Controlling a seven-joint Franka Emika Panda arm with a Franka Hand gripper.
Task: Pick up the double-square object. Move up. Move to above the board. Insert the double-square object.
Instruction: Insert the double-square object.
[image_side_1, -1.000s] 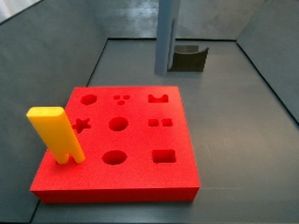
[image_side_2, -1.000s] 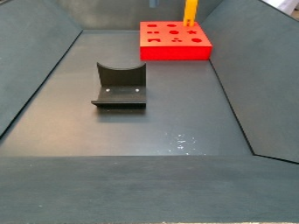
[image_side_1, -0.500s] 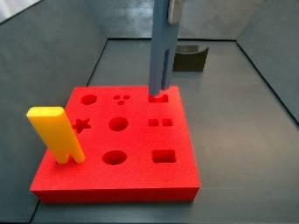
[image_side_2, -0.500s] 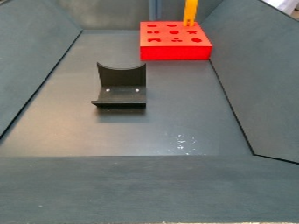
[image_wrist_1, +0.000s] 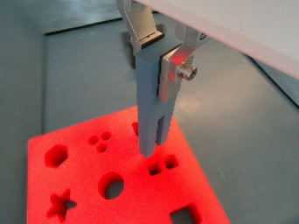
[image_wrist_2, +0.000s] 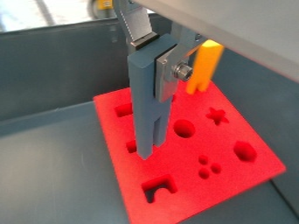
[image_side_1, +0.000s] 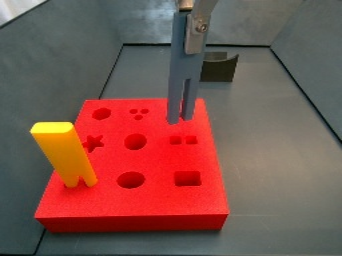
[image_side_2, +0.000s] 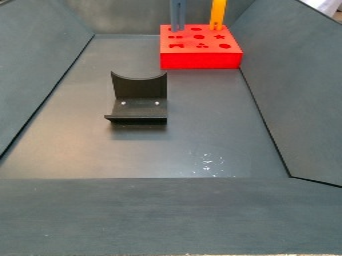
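Gripper closed around the upper end of the double-square object, silver fingers pressed flat against its sides in both wrist views. Double-square object held upright, a slender grey-blue bar hanging above the board, with its forked lower end close over the board's rear half, near the two small square cut-outs and the notched cut-out; contact with the surface cannot be judged from a side view, though in both wrist views the tip appears to float just clear of the red surface. Board red and flat, pierced by a star, circles, three dots and squares. Yellow post standing upright in the board's near-left corner, well apart from the held bar; same post visible behind the gripper in a wrist view. Fixture, a dark bracket on a base plate, resting on the grey floor well apart from the board in a side view. Squat dark block with a U-shaped notch set behind the board, near the rear wall.
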